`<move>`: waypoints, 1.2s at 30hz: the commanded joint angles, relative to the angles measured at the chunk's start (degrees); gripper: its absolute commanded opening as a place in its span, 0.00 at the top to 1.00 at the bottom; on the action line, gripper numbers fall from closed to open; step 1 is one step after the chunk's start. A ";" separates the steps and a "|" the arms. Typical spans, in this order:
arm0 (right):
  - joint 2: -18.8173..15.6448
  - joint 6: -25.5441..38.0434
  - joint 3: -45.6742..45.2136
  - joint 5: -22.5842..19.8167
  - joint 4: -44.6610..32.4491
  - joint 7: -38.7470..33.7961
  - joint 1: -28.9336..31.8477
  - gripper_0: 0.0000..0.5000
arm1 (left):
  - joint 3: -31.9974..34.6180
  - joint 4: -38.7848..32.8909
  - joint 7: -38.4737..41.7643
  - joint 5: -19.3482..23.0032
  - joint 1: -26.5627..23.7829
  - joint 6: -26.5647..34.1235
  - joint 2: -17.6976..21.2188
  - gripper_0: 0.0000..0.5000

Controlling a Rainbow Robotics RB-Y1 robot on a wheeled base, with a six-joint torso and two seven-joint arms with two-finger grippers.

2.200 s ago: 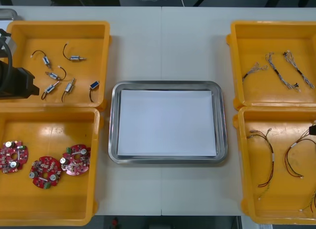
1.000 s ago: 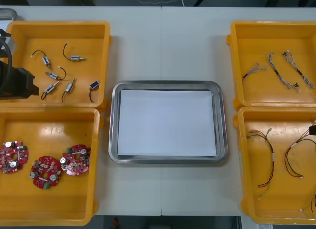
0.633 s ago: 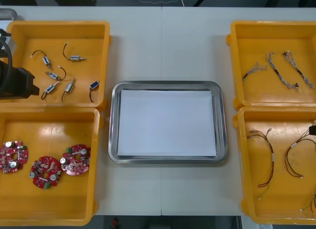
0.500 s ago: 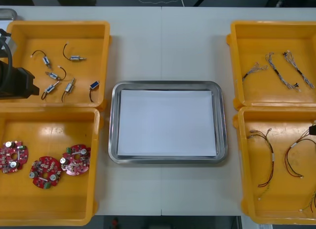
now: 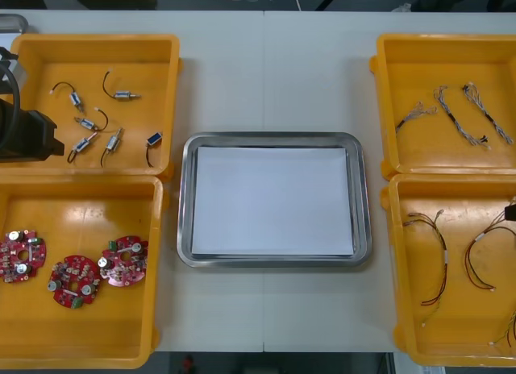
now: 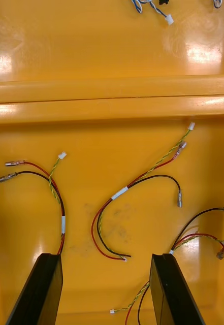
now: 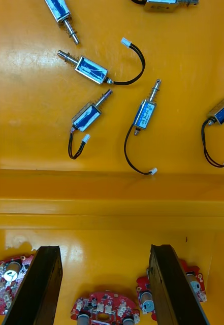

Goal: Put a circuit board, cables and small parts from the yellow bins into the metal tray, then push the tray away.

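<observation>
**Both grippers spread over near bins; tray mid-table**

My left gripper [image 7: 104,252] hangs over the near left bin [image 7: 112,241], fingers spread, nothing btwn them; three red boards [image 7: 104,310] lie in that bin by the fingers, one in the gap. Small metal parts [image 7: 91,69] w/ black leads sit past the wall, in the far left bin [image 5: 145,64].

My right gripper [image 6: 105,260] hangs over the near right bin [image 6: 112,147], fingers spread too; a red-and-black cable [image 6: 119,193] lies just ahead of the gap; blue-white cables [image 5: 455,120] lie in the far right bin [image 5: 427,68].

The tray [image 5: 274,139], white inside, sits btwn the bins, well apart from both grippers.
</observation>
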 commanded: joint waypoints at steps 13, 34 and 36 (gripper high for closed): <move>-0.10 0.18 0.86 -0.41 -1.17 -1.33 0.85 0.00 | -0.20 -0.40 1.97 -0.41 -0.31 -0.31 -0.47 0.00; -0.10 0.18 0.86 -0.41 -1.17 -1.33 0.85 0.00 | -0.20 -0.40 1.97 -0.41 -0.31 -0.31 -0.47 0.00; -0.10 0.18 0.86 -0.41 -1.17 -1.33 0.85 0.00 | -0.20 -0.40 1.97 -0.41 -0.31 -0.31 -0.47 0.00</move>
